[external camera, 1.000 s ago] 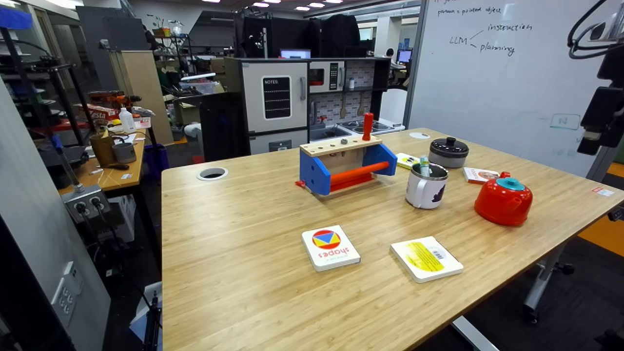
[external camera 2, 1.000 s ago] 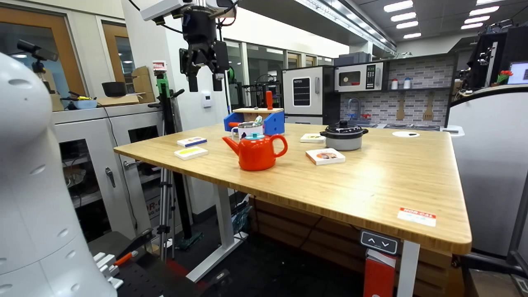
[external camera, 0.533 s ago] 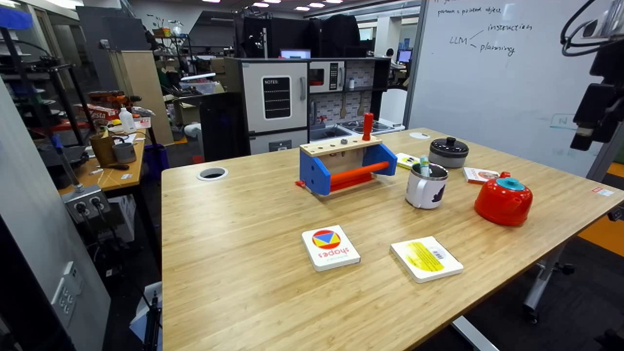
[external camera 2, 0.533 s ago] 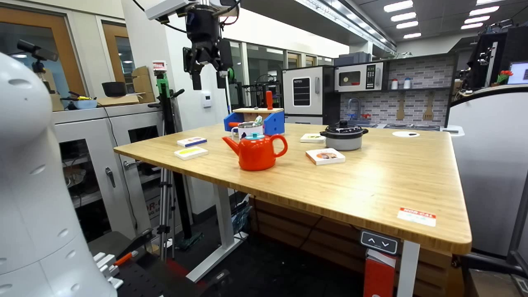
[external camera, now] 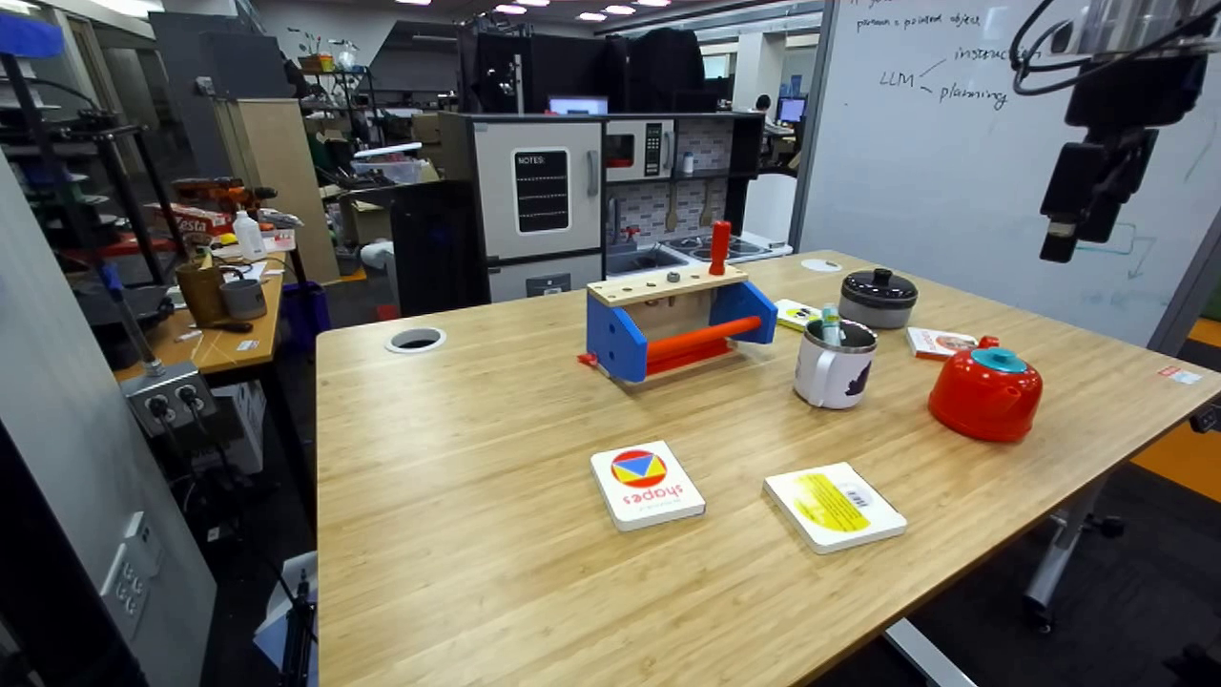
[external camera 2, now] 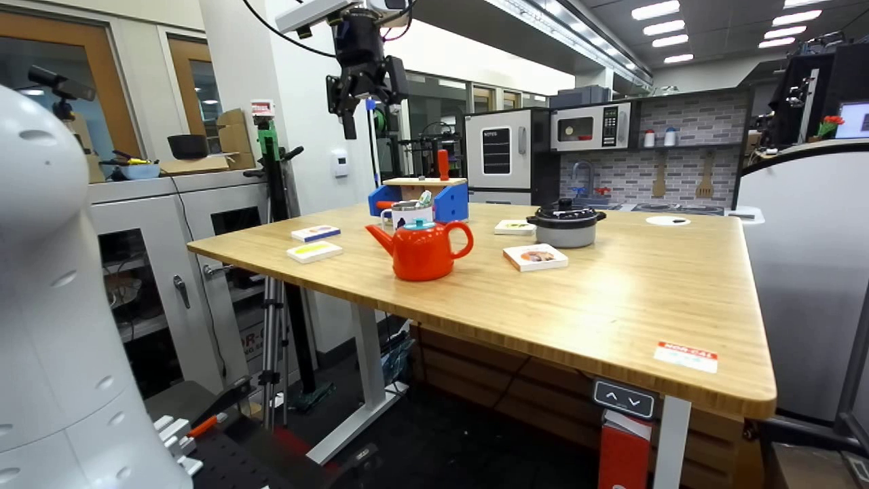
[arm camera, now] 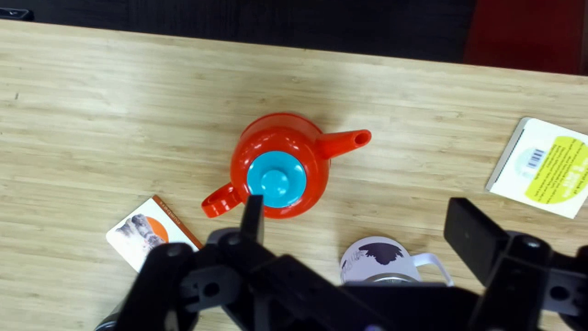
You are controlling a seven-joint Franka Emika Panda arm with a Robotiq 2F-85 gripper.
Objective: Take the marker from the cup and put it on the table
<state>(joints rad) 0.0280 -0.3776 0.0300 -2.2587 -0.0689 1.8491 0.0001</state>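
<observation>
1. Can see the marker [external camera: 831, 326] inside the white mug [external camera: 843, 378], standing on end with a slight tilt, pale and greenish, with the upper part above the metal rim. Cannot make out the lower end behind the mug's wall.
2. Find the mug upright on the desk [external camera: 477, 496], well in from every edge, between the red teapot [external camera: 987, 401] and the toy workbench [external camera: 682, 320], with a dark print on the side.
3. Find the gripper [arm camera: 357, 211] hanging high over the desk in both exterior views, released, clasping nothing, with wide-spread fingers [arm camera: 473, 239]. In the wrist view, can look between the fingers at bare wood and part of the mug, and see a fingertip [arm camera: 254, 216] overlapping the teapot; in both exterior views, find the gripper well apart from the teapot.
4. Can place the teapot between the mug and the desk edge with the control panel [external camera 2: 623, 399]; note a blue-green lid [arm camera: 276, 179] on top and the spout [arm camera: 342, 143] toward the yellow-patched book [external camera: 835, 508].
5. Find the "shapes" book [external camera: 649, 485] and the yellow-patched book lying flat and apart, toward the desk end farthest from the corner with the red-and-white sticker [external camera 2: 686, 357].
6. Can see the grey pot [external camera: 879, 310], capped with a black lid [external camera: 879, 284], between the teapot and the corner with the round white cover [external camera: 821, 265]. Find the orange-disc book [external camera 2: 535, 258] and a yellow-and-white book [external camera 2: 514, 227] just beside the pot.
7. See the toy workbench toward the edge opposite the control panel, and a round hole [external camera: 415, 341] farther along, near a corner.
</observation>
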